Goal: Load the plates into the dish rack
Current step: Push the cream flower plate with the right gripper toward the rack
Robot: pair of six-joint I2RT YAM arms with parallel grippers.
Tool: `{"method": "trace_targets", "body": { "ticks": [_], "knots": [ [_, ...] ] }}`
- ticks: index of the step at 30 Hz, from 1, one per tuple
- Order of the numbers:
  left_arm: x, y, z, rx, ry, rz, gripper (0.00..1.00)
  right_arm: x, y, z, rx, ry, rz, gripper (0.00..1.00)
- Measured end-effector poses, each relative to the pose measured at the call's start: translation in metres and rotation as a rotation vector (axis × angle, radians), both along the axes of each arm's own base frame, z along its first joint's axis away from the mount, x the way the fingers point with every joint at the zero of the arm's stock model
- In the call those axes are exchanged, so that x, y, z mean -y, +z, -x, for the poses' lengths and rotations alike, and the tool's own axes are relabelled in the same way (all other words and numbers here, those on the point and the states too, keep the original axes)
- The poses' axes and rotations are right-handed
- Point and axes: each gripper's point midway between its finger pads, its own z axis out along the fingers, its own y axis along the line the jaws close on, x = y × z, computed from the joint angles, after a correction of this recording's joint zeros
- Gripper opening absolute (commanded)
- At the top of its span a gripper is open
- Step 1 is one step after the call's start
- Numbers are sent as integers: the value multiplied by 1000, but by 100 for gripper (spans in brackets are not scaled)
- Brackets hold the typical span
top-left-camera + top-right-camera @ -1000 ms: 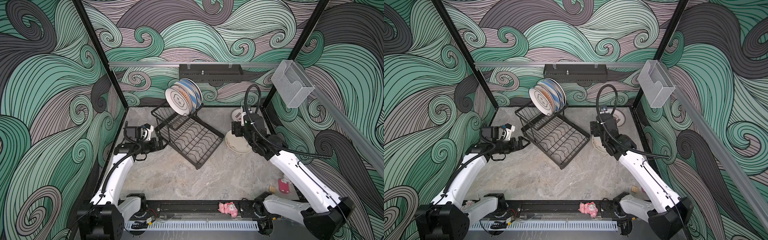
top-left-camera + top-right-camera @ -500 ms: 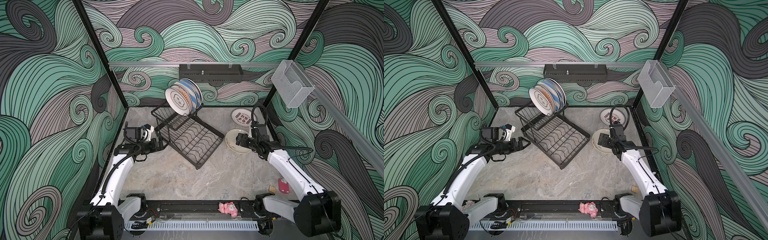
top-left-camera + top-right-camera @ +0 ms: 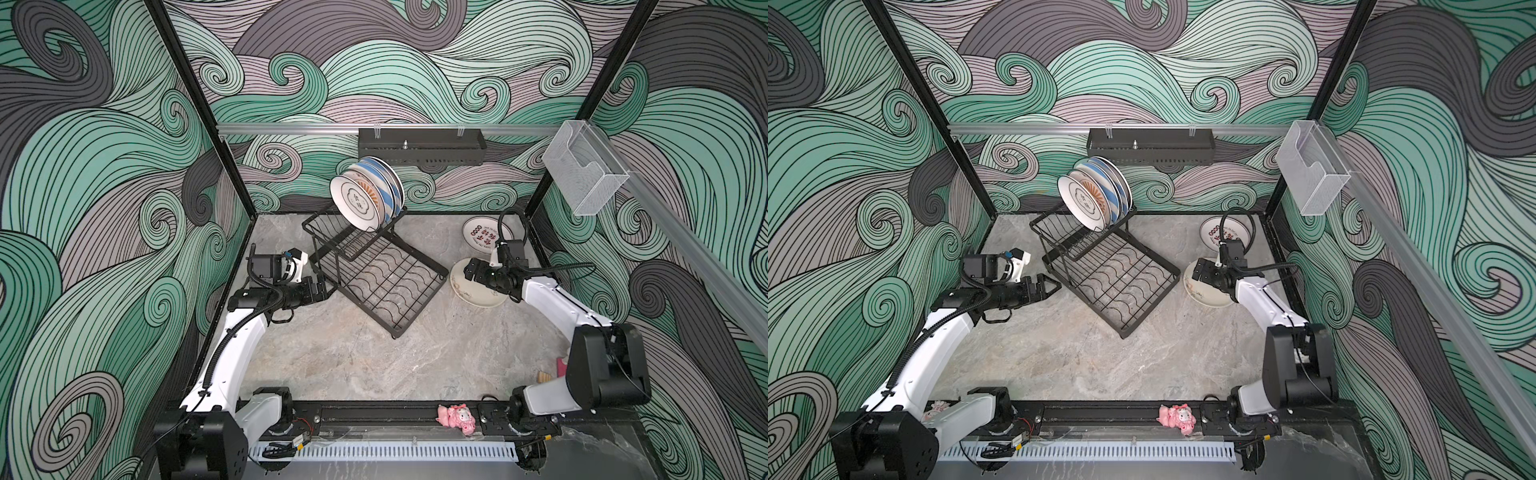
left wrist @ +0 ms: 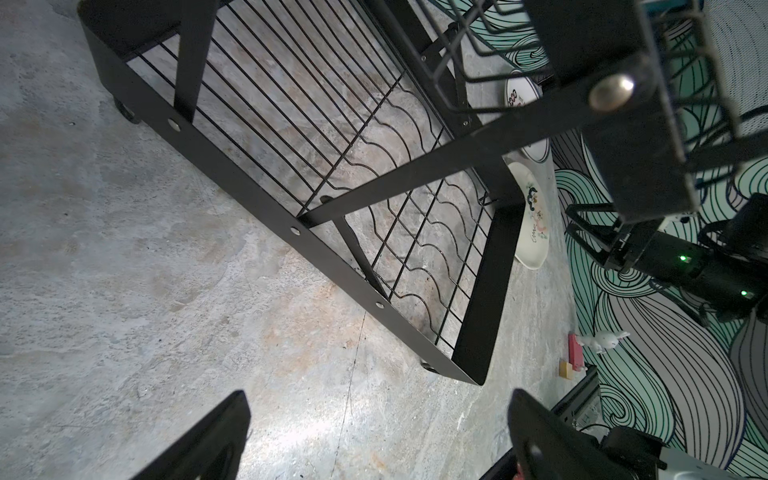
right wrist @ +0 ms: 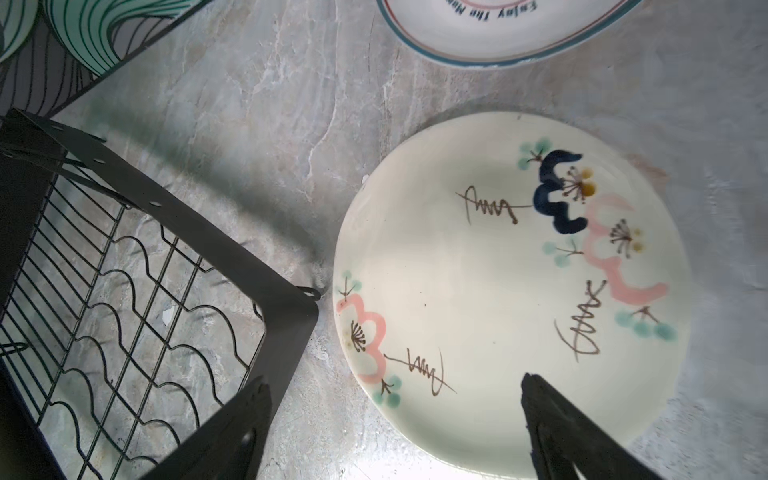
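Though the racked plates (image 3: 365, 199) stand on edge in the dish rack (image 3: 386, 286), two more lie flat on the table (image 3: 353, 365): task part done.

L gripper (image 4: 376, 399), centre-left in both top views: jaws apart, empty, close by rack's left side, contact not evident. R gripper (image 5: 392, 386), centre-right: jaws spread wide, holding nothing; one finger over cream doodle plate (image 5: 498, 291), other over bare table betw. plate rim and rack corner; whether it touches plate, cannot tell. That plate sits just beside rack's right corner. Rack's lower tier: empty. Further back, upper right of floor, white lettered plate (image 3: 482, 235) lies flat, untouched. Farthest, raised basket (image 3: 332, 239) carries the standing plates, packed close; exact no. unclear. Judgement: two left to load, doodle plate likely next.
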Motion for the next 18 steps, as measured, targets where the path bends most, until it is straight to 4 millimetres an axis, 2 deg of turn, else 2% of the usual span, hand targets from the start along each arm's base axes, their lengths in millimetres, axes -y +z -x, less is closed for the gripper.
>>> {"method": "trace_targets", "body": {
  "ticks": [6, 11, 18],
  "knots": [
    [0, 1, 0, 4, 0, 0, 99, -9, -23, -2, -69, 28, -39, 94],
    [0, 1, 0, 3, 0, 0, 99, -15, -36, -2, -105, 46, -68, 93],
    [0, 1, 0, 3, 0, 0, 99, -19, -39, -1, -103, 58, -90, 93]
  ]
}}
